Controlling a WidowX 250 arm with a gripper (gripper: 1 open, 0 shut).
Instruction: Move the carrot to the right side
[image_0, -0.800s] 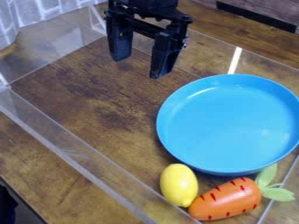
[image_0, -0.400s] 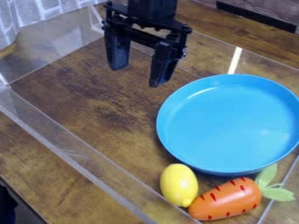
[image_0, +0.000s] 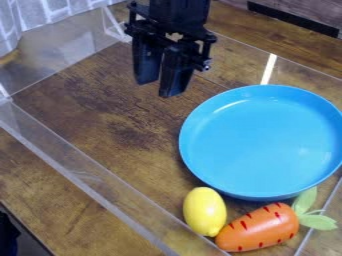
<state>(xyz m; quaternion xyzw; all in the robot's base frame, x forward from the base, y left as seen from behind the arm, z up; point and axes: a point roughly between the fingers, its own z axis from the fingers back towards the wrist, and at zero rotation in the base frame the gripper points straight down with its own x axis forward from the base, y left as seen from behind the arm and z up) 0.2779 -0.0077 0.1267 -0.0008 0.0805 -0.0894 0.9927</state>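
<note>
Camera view shows the job hasn't really started. Going big to small: the brown wooden table (image_0: 107, 110) inside clear plastic walls, then the round blue plastic plate (image_0: 261, 140) at 3 o'clock, then the black robot gripper (image_0: 166, 75) up at 12, fingers nearly together, holding nothing. The small glossy orange toy carrot (image_0: 257, 228) lies untouched at 5 o'clock, touching the yellow egg-shaped lemon toy (image_0: 203, 210). Reaching, grabbing and moving it are all left, I'd say.

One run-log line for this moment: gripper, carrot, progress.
gripper: empty, above bare wood, far from carrot | carrot: near edge beside lemon, below blue plate | progress: carrot not yet grasped
</note>
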